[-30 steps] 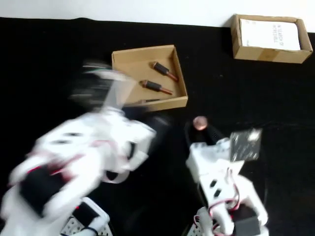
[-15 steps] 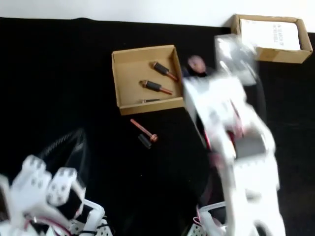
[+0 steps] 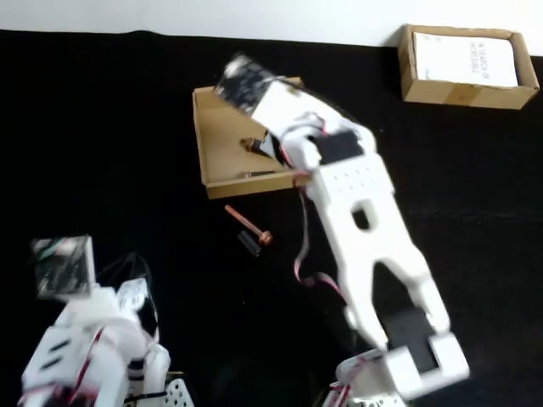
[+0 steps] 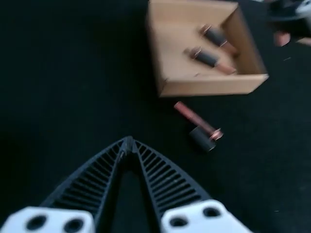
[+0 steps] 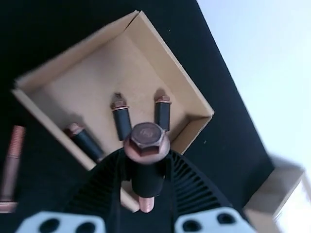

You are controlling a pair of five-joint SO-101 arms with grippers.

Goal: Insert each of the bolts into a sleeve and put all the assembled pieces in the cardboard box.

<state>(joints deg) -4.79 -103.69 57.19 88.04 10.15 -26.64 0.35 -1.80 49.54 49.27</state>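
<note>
My right gripper (image 5: 146,170) is shut on an assembled piece (image 5: 146,141), a copper bolt in a black sleeve, held above the cardboard box (image 5: 189,94). Three assembled pieces (image 5: 121,120) lie inside that box. In the high view the right arm (image 3: 361,220) stretches over the box (image 3: 204,127). A loose copper bolt (image 3: 244,222) and a loose black sleeve (image 3: 249,243) lie on the table just in front of the box. My left gripper (image 4: 129,145) is shut on nothing, well short of that bolt (image 4: 194,118) and sleeve (image 4: 201,138).
A second cardboard box (image 3: 407,80) holding a white sheet sits at the far right corner. The left arm (image 3: 85,348) is folded back at the near left. The black table surface (image 3: 102,144) lies open left of the box.
The right arm has swung left with its piece, from beside the box to over it. The left arm has pulled back to the near left corner.
</note>
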